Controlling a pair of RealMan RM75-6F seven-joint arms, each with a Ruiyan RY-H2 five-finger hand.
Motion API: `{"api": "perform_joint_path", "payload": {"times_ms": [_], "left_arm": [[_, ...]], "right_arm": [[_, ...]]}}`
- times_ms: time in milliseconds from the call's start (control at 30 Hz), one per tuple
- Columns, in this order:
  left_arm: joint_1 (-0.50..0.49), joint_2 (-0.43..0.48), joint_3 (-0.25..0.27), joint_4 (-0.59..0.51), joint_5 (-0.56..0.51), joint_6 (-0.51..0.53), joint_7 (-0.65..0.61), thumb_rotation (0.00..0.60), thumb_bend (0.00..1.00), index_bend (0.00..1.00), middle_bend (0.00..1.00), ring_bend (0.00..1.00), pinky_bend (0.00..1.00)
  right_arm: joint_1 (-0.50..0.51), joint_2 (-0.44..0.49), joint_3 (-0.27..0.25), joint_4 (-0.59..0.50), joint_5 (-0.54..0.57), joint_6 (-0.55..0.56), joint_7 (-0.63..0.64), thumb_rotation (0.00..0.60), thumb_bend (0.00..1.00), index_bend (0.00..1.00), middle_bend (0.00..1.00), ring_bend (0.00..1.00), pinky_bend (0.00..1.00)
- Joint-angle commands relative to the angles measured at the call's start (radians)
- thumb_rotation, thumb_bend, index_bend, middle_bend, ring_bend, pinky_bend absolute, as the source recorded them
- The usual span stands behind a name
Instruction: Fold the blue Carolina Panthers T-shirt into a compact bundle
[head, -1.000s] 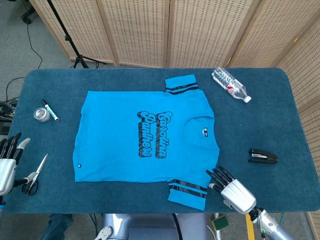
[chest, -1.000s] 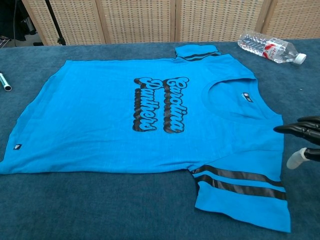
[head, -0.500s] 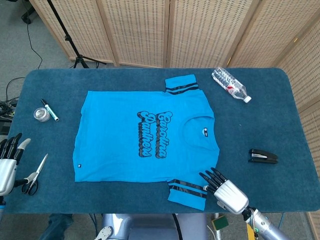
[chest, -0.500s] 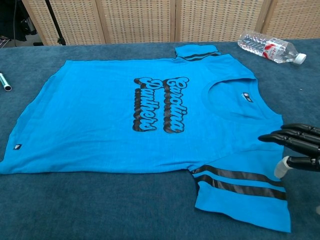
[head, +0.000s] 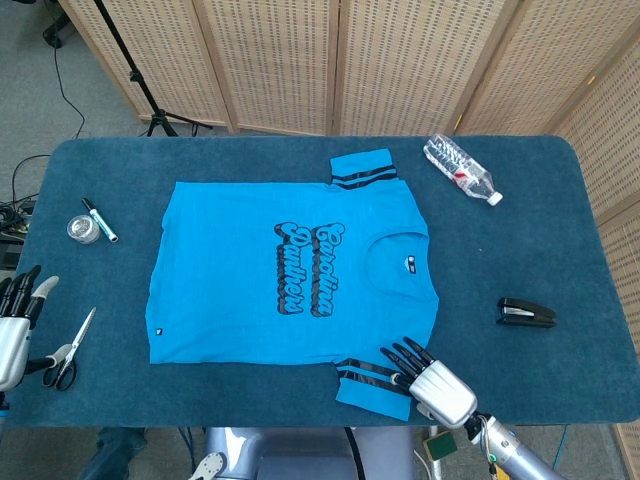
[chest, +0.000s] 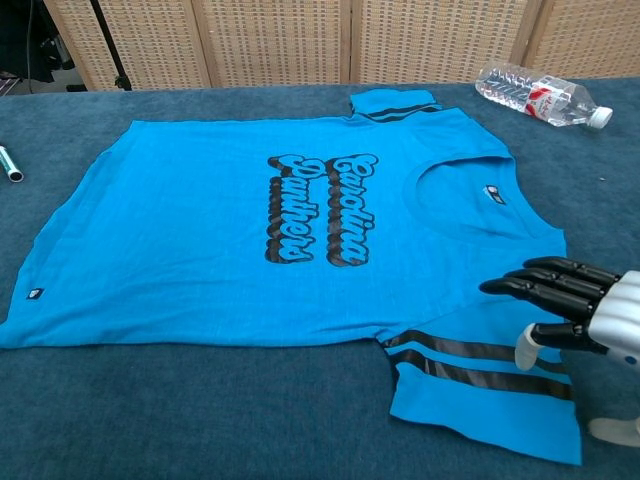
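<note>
The blue Carolina Panthers T-shirt lies flat and face up on the table, collar toward the right, both striped sleeves spread out. My right hand hovers over the near striped sleeve, fingers stretched out and apart, holding nothing. My left hand shows at the left edge of the head view beside the table, fingers up and apart, empty. The chest view does not show it.
Scissors lie near the left front edge. A marker and a small round tin sit at the left. A water bottle lies at the back right. A black stapler rests at the right.
My right hand has slid left from beside the shirt's shoulder to above the near striped sleeve. The left hand and the shirt have not moved.
</note>
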Motion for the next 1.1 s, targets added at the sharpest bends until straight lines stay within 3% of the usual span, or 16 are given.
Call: {"api": "perform_joint_path", "payload": {"times_ms": [33,267,500,1100], "left_arm": [[-0.001,0.000,0.000,0.000,-0.001,-0.002,0.000,0.600,0.00,0.00,0.00,0.00,0.00],[-0.001,0.002,0.000,-0.001,-0.004,-0.004,-0.002,0.600,0.00,0.00,0.00,0.00,0.00],[-0.001,0.002,0.000,-0.002,-0.005,-0.005,-0.001,0.600,0.00,0.00,0.00,0.00,0.00],[-0.016,-0.001,0.024,0.012,0.029,-0.038,-0.034,0.600,0.00,0.00,0.00,0.00,0.00]], "right_arm": [[0.005,-0.008,0.000,-0.001,0.006,-0.009,-0.006,0.600,0.21,0.38,0.06,0.00,0.00],[0.018,-0.022,0.001,0.003,0.023,-0.023,-0.009,0.600,0.27,0.40,0.06,0.00,0.00],[0.027,-0.033,-0.002,0.010,0.031,-0.021,0.007,0.600,0.45,0.47,0.07,0.00,0.00],[0.033,-0.061,-0.020,0.052,0.026,0.050,0.136,0.600,0.46,0.63,0.10,0.00,0.00]]}}
